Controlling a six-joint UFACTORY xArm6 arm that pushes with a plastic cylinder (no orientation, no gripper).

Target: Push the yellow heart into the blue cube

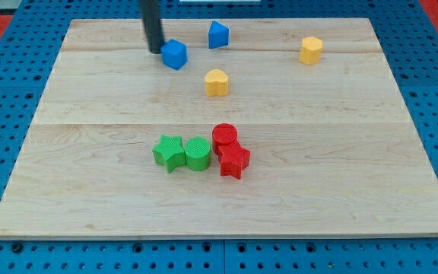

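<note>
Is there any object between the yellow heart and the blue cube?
No. In the camera view, bare board separates the yellow heart from the blue cube.

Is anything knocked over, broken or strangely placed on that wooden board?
Nothing looks damaged or spilled. One oddity: my tip sits right beside the blue cube, at its left, not behind the yellow heart it should push.
</note>
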